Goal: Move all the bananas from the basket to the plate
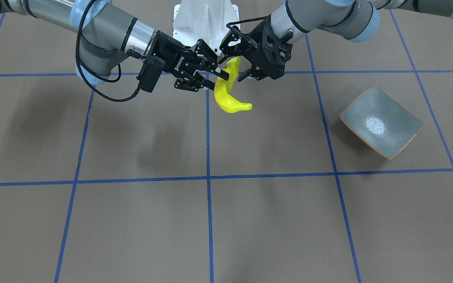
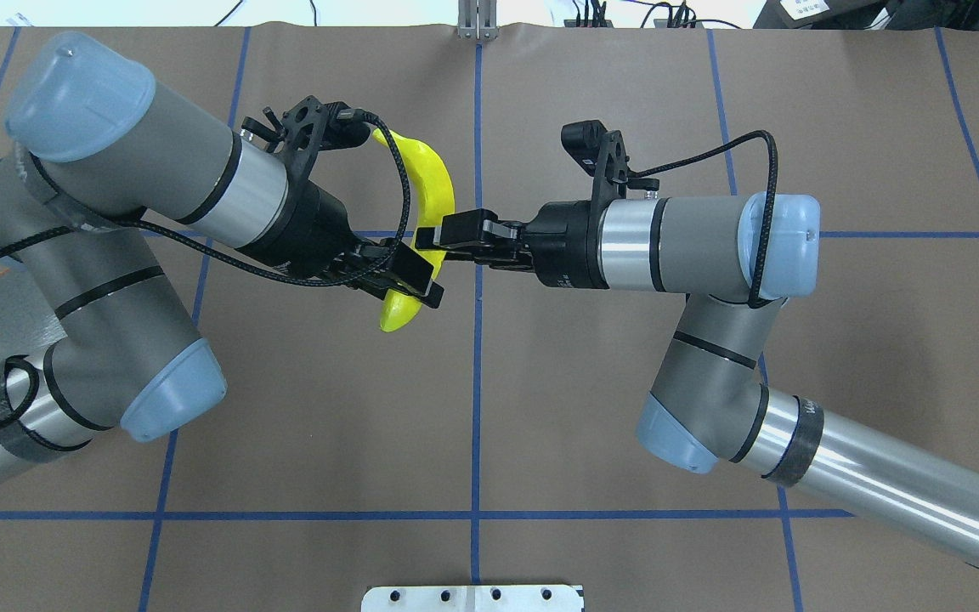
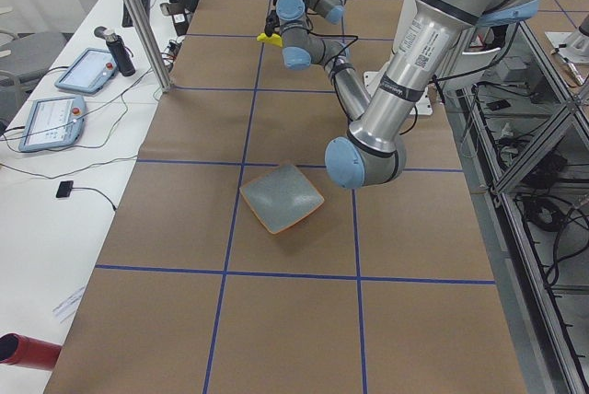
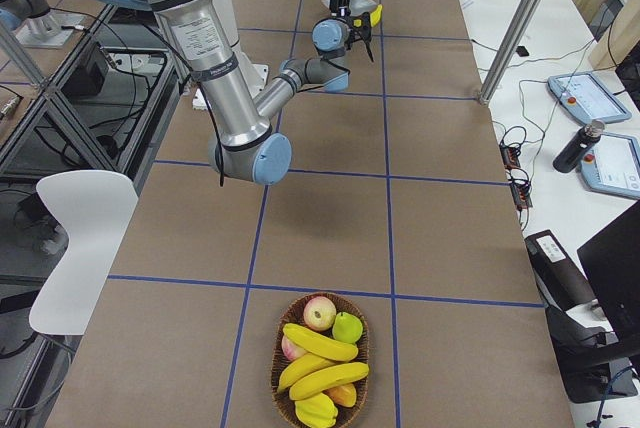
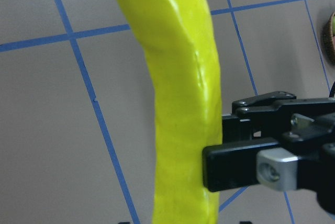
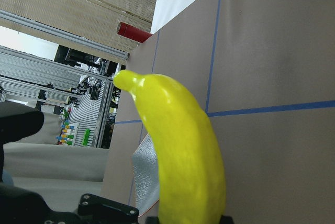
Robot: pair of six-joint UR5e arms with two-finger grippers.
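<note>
Nearest the robot's right end of the brown paper-covered tabletop (image 4: 330, 228), which is marked with a blue tape grid, stands a brown woven wicker basket (image 4: 274, 378). It holds several bright yellow curved bananas (image 4: 320, 343) piled with a red-and-yellow apple (image 4: 320, 312) and a green apple (image 4: 347, 327). Further along, at mid-table just in front of the robot's white base (image 1: 205, 19), one more bright yellow glossy banana (image 1: 226, 98) hangs clear of the tabletop between the two arms. The black two-finger right end effector (image 1: 218, 78) is clamped across the middle of this held banana, one finger on each side of the peel. The black left end effector (image 1: 233, 61) is spread wide, with a finger on either side of the fruit's upper end, the end nearer the base. The held banana's lower end curves down and points toward the robot's left. Farthest along, on the robot's left side, a squarish grey-green glazed plate with a thin orange-brown rim (image 1: 382, 122) rests flat on the tabletop. It lies well apart from the held banana and from both end effectors.
</note>
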